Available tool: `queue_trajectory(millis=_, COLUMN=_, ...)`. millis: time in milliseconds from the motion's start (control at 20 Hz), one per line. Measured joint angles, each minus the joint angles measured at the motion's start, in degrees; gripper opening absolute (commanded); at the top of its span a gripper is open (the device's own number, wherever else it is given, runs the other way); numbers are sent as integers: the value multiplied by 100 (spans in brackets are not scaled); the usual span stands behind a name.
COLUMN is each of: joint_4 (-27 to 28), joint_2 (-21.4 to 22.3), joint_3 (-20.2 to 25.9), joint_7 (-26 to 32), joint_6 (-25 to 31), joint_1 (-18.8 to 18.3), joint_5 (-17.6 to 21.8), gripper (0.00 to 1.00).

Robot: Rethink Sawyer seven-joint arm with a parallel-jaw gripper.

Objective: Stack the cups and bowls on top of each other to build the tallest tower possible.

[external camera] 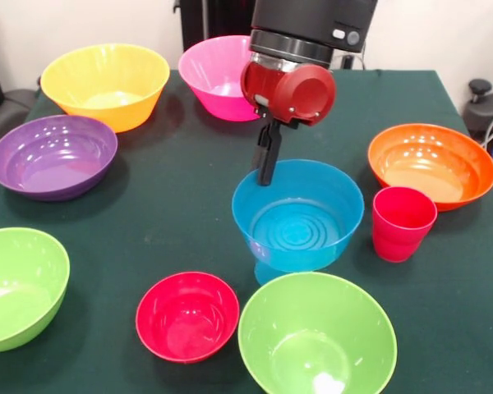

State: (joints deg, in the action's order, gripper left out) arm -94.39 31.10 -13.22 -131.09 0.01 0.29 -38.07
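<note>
1. You see the blue bowl (298,215) in the middle of the bench (172,197), held up in the air by your gripper, above a light blue base (269,271) that shows just under its near left side; whether that base is the blue cup you cannot tell, since only a sliver of it shows.
2. Your gripper (268,160) hangs over the far left rim of the blue bowl, and its dark fingers (269,152) reach down to that rim. They look drawn close together, as one narrow dark bar, and pinch the rim.
3. Above the fingers you see the red wrist housing (292,89) and the black arm (312,25) coming down from the top.
4. The red-pink cup (402,223) stands upright just right of the blue bowl, near it but apart, and just in front of the orange bowl (431,164).
5. The small red bowl (187,316) sits in front and to the left of the blue bowl, just beside a lime green bowl (316,336) at the near edge.
6. A second lime green bowl (16,287) lies at the left edge.
7. The purple bowl (53,156) sits further back on the left, the yellow-orange bowl (105,84) behind it, and the pink bowl (218,75) at the far middle, partly behind the wrist housing.
8. All the bowls are open side up.
</note>
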Motion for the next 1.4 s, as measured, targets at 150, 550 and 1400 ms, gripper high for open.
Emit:
queue_trajectory(millis=150, joint_4=-121, joint_2=28, joint_3=2, joint_7=0, joint_6=0, joint_1=-93, joint_5=2, gripper=0)
queue_trajectory(millis=550, joint_4=-400, joint_2=32, joint_3=1, joint_7=0, joint_6=-1, joint_1=-325, joint_5=1, gripper=0)
queue_trajectory(millis=1400, joint_4=-638, joint_2=22, joint_3=25, joint_7=0, joint_6=-1, joint_1=-335, joint_5=0, gripper=0)
